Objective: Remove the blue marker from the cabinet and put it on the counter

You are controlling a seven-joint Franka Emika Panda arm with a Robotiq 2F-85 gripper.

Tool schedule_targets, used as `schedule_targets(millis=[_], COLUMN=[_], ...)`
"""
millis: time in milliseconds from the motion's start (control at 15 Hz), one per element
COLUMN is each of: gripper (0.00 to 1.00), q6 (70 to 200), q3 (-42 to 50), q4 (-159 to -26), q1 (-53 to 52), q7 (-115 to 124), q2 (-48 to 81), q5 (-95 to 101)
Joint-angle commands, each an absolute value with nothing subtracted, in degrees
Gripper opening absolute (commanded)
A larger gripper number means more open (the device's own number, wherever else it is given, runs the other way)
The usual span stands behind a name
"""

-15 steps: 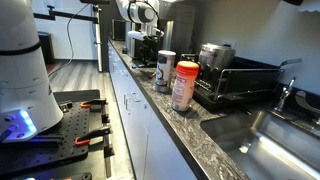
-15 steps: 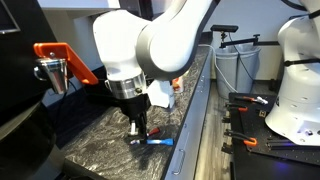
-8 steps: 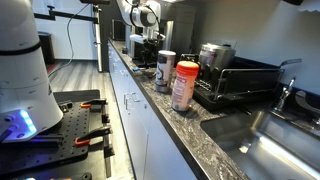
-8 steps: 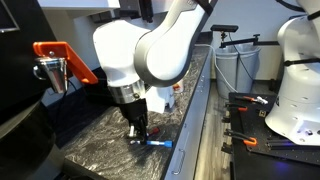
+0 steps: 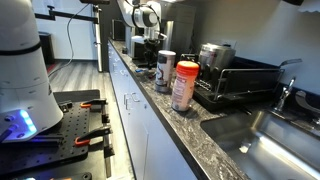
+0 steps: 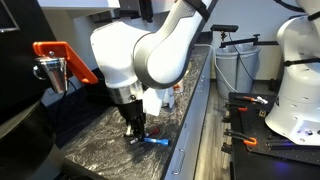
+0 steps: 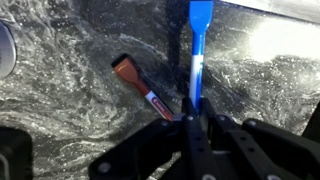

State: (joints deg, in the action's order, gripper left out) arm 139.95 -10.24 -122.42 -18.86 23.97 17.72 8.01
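Gripper [image 7: 197, 120] right at the near edge of the wrist view, clenched on the near end of the blue marker [image 7: 197, 60], and the marker's long axis runs straight away from it, cap at the far tip. In an exterior view the marker [image 6: 157, 143] is held flat just above the worktop [image 6: 100, 150], poking sideways out from under the upright gripper [image 6: 135, 133], so it is just over the stone and not up in any cabinet. By my read all that is left is to set it down, let go and lift straight up, clear of that axis. Watch the red marker [image 7: 138, 82], lying slantwise just beside the blue one, near end almost at the fingers. Surface is dark speckled polished stone, hard and slick, so a round barrel could roll. Further along the worktop [image 5: 205, 125] stand an orange-lidded jar [image 5: 184, 85] and a dish rack [image 5: 240, 80], with a sink [image 5: 275, 140] at that end.
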Motion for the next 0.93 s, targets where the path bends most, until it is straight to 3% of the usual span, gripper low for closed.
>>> schedule_targets(millis=[0, 467, 533, 867], gripper=[0.03, 0.03, 0.31, 0.65], q6=[138.97, 138.88, 139.03, 139.24], q3=[-8.48, -8.2, -8.24, -8.7], q4=[-120.7, -119.72, -119.72, -120.71], q1=[-20.84, -21.31, -21.3, -21.17], q7=[27.98, 28.45, 28.43, 27.75], q2=[18.98, 20.07, 20.08, 18.87], q5=[10.61, 10.63, 10.53, 9.95])
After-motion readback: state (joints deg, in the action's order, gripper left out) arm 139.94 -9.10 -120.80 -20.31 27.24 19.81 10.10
